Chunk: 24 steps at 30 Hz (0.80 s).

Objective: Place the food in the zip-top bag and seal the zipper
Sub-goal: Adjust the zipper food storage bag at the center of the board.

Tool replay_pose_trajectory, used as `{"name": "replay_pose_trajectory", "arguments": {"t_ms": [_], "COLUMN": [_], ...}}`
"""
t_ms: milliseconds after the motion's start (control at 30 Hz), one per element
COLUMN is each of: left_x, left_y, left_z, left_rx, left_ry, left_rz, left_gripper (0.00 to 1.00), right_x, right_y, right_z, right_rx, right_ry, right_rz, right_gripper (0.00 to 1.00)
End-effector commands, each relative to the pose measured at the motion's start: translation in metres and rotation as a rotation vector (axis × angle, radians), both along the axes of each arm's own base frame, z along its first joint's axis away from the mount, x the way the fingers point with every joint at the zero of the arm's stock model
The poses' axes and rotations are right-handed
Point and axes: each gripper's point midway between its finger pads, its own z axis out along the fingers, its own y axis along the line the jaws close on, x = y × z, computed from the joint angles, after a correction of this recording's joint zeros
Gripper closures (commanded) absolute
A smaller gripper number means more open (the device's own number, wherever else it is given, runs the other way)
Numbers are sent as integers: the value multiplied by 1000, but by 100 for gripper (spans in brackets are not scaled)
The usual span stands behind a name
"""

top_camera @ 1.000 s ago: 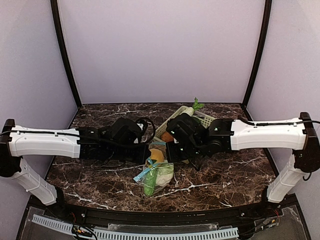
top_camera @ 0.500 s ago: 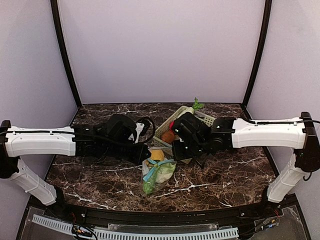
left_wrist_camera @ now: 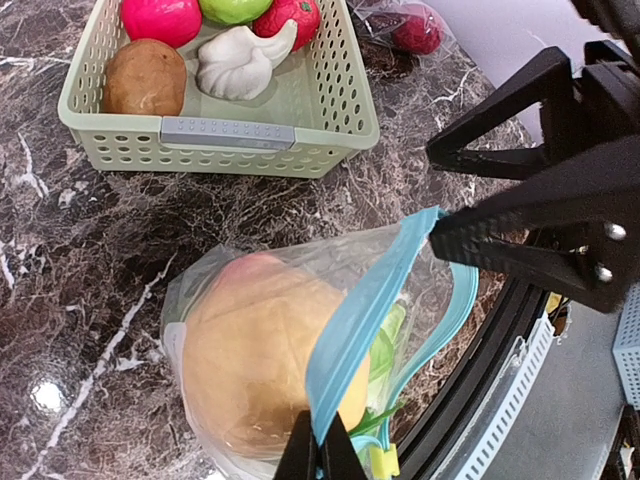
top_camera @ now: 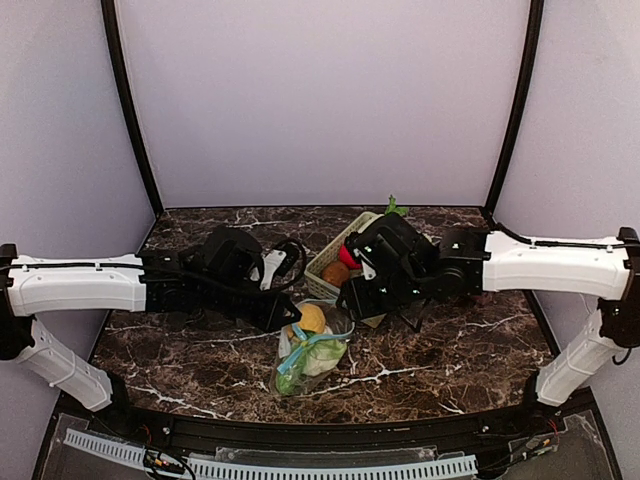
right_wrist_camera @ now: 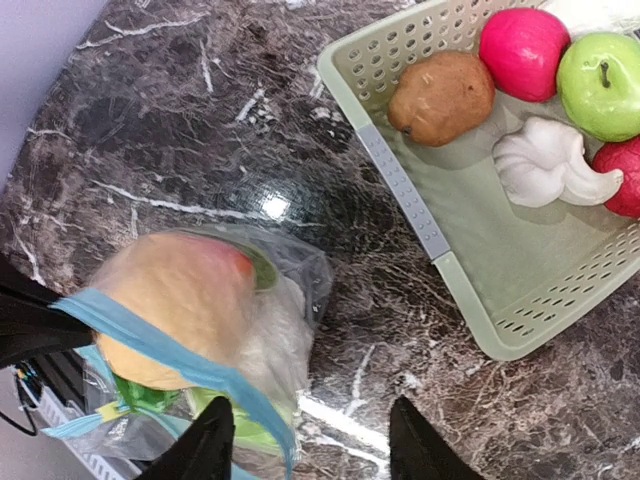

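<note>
The clear zip-top bag (top_camera: 309, 352) with a blue zipper strip (left_wrist_camera: 375, 300) stands on the marble table between both arms. Inside it are food pieces: an orange fruit (left_wrist_camera: 255, 350), something green (right_wrist_camera: 148, 394) and a white piece (right_wrist_camera: 275, 340). My left gripper (left_wrist_camera: 320, 455) is shut on the zipper strip near its end, holding the bag's mouth up; from above it (top_camera: 286, 312) sits at the bag's upper left. My right gripper (right_wrist_camera: 312, 450) hangs open just above the bag's right side, with the strip's other end by its left finger (right_wrist_camera: 205, 445).
A pale green lattice basket (right_wrist_camera: 400, 185) behind the bag holds a brown potato (right_wrist_camera: 442, 97), a pink fruit (right_wrist_camera: 522, 50), a green apple (right_wrist_camera: 598, 70), a white garlic (right_wrist_camera: 545, 165) and a red fruit (right_wrist_camera: 625, 178). A second clear bag with a red item (left_wrist_camera: 415, 27) lies to the right of the basket.
My right gripper has opened, letting go of the bag. The left gripper stays shut on the zipper strip, and the bag has swung more upright.
</note>
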Motion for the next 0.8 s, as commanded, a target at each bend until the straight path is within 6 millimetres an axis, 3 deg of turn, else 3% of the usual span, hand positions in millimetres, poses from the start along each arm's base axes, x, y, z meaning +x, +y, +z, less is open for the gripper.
{"name": "replay_pose_trajectory", "arguments": {"t_ms": [0,100,200,300,567,767], "left_x": [-1,1,1,1,2,2], "left_y": [-4,-6,-7,-4,7,11], "left_z": [10,12,11,8,0,-3], "left_rx": [-101,-128,-137,-135,-142,-141], "left_ry": [47,56,66,73,105,110], "left_rz": [42,50,49,52,60,40], "left_gripper": [99,99,99,99,99,99], "right_x": [-14,-25,-37,-46,-42,-23], "right_y": [11,19,35,50,73,64], "right_z": [64,80,79,65,23,-8], "right_rx": [170,258,352,388,339,230], "right_ry": [-53,-54,-5,63,144,149], "right_rz": [69,100,146,180,157,8], "right_gripper": [43,46,52,55,56,45]}}
